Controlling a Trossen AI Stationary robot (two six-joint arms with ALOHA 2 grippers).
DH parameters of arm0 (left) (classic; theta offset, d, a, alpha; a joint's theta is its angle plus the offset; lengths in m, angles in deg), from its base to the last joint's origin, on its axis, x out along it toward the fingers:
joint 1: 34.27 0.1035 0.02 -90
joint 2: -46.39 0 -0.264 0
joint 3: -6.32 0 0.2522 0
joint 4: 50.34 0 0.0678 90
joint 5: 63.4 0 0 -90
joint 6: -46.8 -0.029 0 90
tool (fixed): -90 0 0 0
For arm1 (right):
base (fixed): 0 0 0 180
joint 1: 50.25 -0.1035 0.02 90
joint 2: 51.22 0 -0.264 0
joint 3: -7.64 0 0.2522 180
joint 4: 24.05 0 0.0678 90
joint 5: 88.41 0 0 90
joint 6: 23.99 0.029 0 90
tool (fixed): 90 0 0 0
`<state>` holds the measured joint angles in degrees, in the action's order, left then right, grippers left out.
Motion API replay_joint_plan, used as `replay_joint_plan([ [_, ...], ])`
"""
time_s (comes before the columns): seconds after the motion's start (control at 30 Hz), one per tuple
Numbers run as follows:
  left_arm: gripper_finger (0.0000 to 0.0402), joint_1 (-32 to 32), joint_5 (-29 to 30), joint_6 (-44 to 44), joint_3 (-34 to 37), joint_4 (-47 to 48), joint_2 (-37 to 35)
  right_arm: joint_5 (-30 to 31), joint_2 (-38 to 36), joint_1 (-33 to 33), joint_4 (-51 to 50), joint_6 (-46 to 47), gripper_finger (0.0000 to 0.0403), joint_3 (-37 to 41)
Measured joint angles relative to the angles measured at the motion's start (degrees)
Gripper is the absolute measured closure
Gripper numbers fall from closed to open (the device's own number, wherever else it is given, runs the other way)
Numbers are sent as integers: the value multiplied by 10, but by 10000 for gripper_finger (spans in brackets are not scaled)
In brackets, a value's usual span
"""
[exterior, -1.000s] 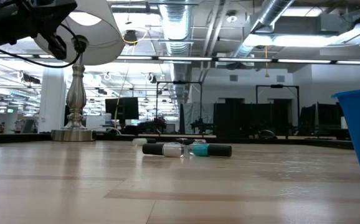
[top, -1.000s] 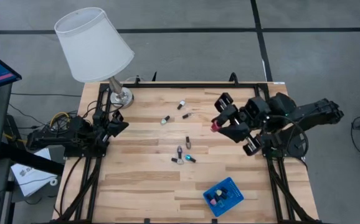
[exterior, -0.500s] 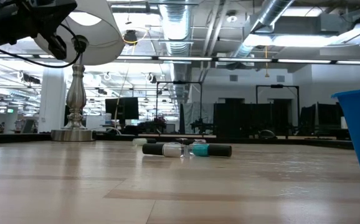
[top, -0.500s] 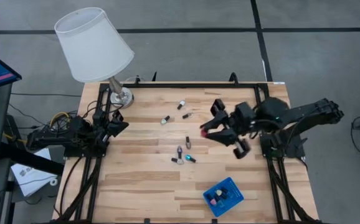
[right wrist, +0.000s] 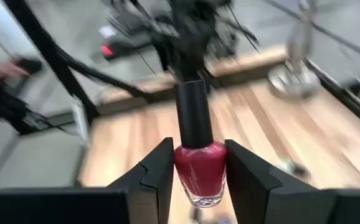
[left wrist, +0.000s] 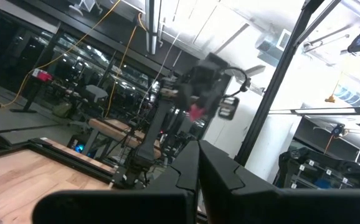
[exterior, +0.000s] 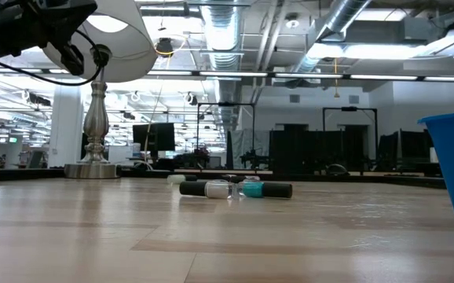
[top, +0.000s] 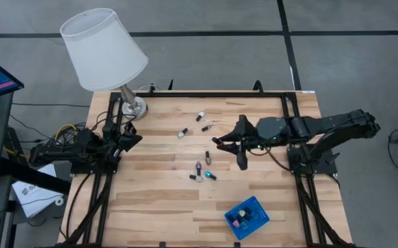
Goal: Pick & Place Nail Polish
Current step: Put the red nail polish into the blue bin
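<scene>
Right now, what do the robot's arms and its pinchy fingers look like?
Both arms are black and jointed, mounted at the sides of the wooden table. The left gripper and right gripper are black too. The right one's fingers are flat, angular black plates. Black cables run along the arms.

Seven nail polish bottles (top: 200,167) loose on the table, one lamp (top: 106,52), one blue tray (top: 247,217)
</scene>
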<state>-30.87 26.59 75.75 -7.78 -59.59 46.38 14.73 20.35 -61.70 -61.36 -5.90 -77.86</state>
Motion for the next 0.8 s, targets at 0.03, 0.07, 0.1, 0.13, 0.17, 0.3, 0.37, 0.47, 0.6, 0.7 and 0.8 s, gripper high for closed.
replay_joint_plan([
  [0.03, 401, 0, 0, 0, 0, 0, 0, 3, 0, 3, -21, 1, 293, 0],
  [0.07, 401, 0, 0, 0, 0, 0, 0, 4, 0, 7, -41, 1, 293, 0],
  [0.1, 401, 0, 0, 0, 0, 0, 0, 4, 0, 10, -61, 1, 293, 0],
  [0.13, 401, 0, 0, 0, 0, 0, 0, 4, 0, 14, -82, 1, 293, 0],
  [0.17, 401, 0, 0, 0, 0, 0, 0, 4, 0, 17, -104, 1, 293, 0],
  [0.3, 401, 0, 0, 0, 0, 0, 0, 4, 0, 29, -215, 28, 293, 0],
  [0.37, 401, 0, 0, 0, 0, 0, 0, 4, 0, 34, -284, 60, 293, 0],
  [0.47, 401, 0, 0, 0, 0, 0, 0, 3, 10, 38, -390, 119, 293, 0],
  [0.6, 401, 0, 0, 0, 0, 0, 0, -20, 32, 36, -508, 216, 293, -2],
  [0.7, 401, 0, 0, 0, 0, 0, 0, -72, 65, 36, -599, 298, 293, 0],
  [0.8, 401, 0, 0, 0, 0, 0, 0, -141, 108, 36, -677, 353, 292, 1],
])
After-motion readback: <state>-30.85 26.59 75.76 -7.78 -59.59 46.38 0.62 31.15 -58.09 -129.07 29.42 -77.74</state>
